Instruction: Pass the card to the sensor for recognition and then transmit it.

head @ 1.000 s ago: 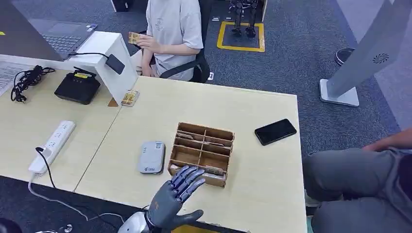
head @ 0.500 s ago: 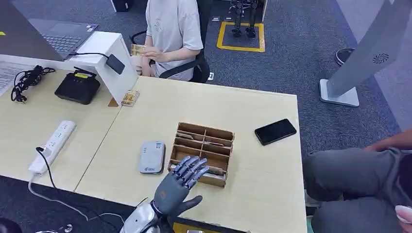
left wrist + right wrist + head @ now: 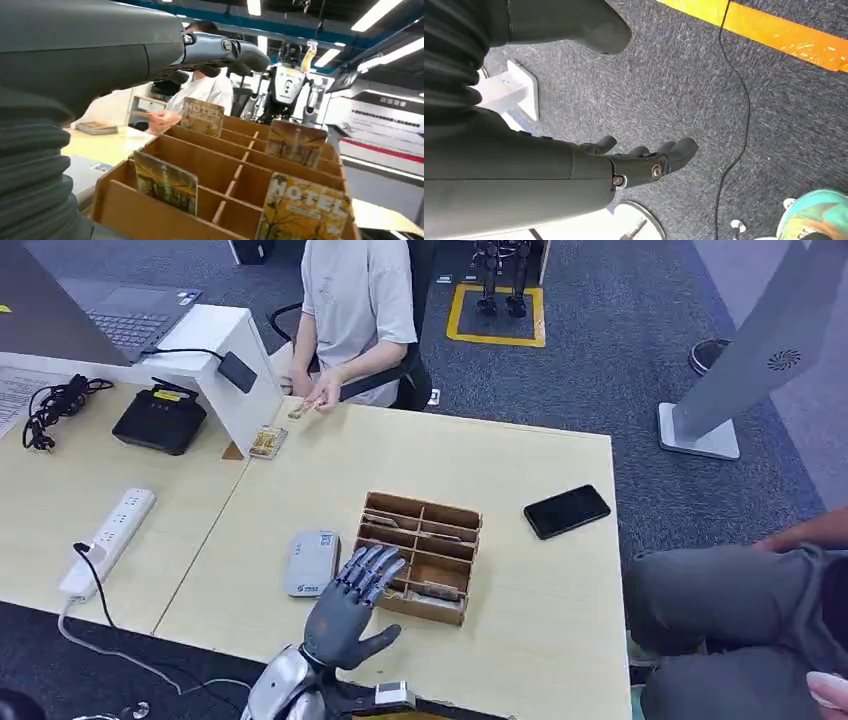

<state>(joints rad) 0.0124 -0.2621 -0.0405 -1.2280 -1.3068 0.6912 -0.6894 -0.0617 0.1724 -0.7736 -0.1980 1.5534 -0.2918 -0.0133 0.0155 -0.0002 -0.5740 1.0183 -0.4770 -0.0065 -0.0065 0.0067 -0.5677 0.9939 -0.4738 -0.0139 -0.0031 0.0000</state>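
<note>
The left hand (image 3: pixel 350 605) hovers with its fingers spread and holds nothing, above the near left corner of the wooden card box (image 3: pixel 445 540), where the cards (image 3: pixel 166 181) stand upright in the compartments. I think it should come down slowly over one card and pinch only its top edge, without pushing the thin dividers. The right hand (image 3: pixel 639 162) hangs over the floor, its fingers loosely apart and empty.
</note>
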